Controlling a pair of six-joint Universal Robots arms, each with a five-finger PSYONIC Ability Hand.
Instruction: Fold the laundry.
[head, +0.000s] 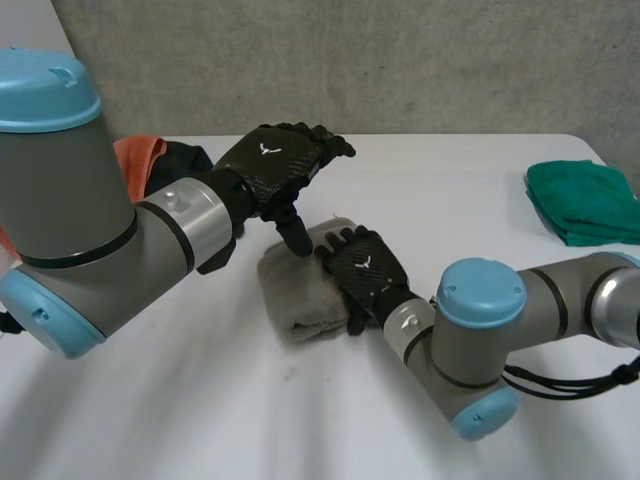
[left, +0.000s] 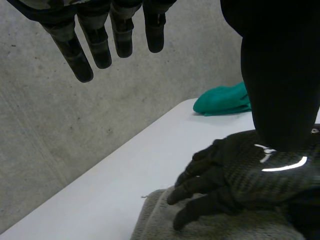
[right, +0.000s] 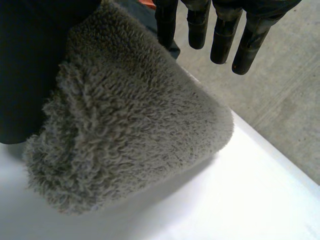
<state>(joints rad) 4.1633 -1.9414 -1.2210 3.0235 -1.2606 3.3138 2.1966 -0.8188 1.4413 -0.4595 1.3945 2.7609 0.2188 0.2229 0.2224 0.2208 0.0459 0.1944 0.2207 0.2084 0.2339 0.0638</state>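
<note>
A folded grey fluffy towel (head: 296, 305) lies in the middle of the white bench (head: 200, 400). The right hand (head: 362, 268) is tilted at the towel's right side, fingers straight. The left hand (head: 272, 160) hangs open above the towel's far edge, its thumb pointing down at it.

Grey towel (right: 135, 130): thick shaggy pile cloth. Table (head: 200, 420): smooth, matt white. Right hand (head: 362, 268): black weave-pattern shell, faint sheen. Wall (head: 400, 60): rough concrete.

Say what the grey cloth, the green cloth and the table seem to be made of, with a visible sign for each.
Grey cloth: thick terry or fleece, matt; long fuzzy pile shows. Green cloth: soft fabric, weave unclear; it lies in limp folds. Table: smooth white laminate, perhaps; even, plain surface.
</note>
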